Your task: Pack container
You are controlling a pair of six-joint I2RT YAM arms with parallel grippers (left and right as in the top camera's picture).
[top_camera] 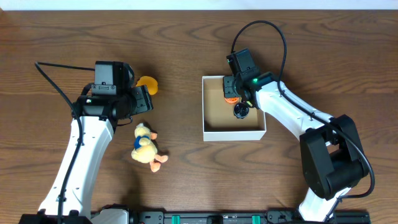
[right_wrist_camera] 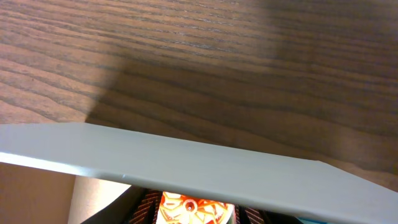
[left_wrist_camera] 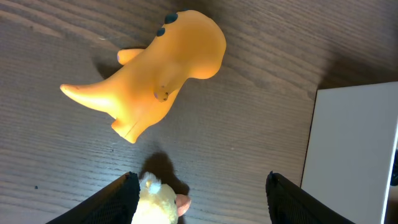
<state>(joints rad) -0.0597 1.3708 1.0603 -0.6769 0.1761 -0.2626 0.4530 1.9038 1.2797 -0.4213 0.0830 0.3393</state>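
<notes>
Dark wood-grain table (top_camera: 186, 43) is carrying everything in view. The container (top_camera: 234, 135) is sitting right of centre on it, white walls up and brown floor showing. Its outer wall is filling the right edge of the left wrist view (left_wrist_camera: 351, 149) and is crossing the right wrist view as a pale band (right_wrist_camera: 186, 158).

The right gripper (top_camera: 233, 93) is hanging inside the container at its far wall. Its fingers are pressing on either side of an orange toy (top_camera: 230, 97), clamped on it. The right wrist camera is catching only the top of that toy (right_wrist_camera: 196, 205) below the wall; the rest is hidden.

The left gripper (top_camera: 144, 99) is hovering over bare table, well apart from the container. Its fingers are standing wide apart (left_wrist_camera: 202, 199) and gripping nothing.

An orange dinosaur (top_camera: 148, 83) is lying on its side just beyond the left gripper, tail pointing left in the wrist view (left_wrist_camera: 155, 74).

A yellow duck (top_camera: 145, 146) is lying nearer the front edge, left of the container. Its head is showing beside the left finger in the wrist view (left_wrist_camera: 155, 202); contact cannot be determined.
</notes>
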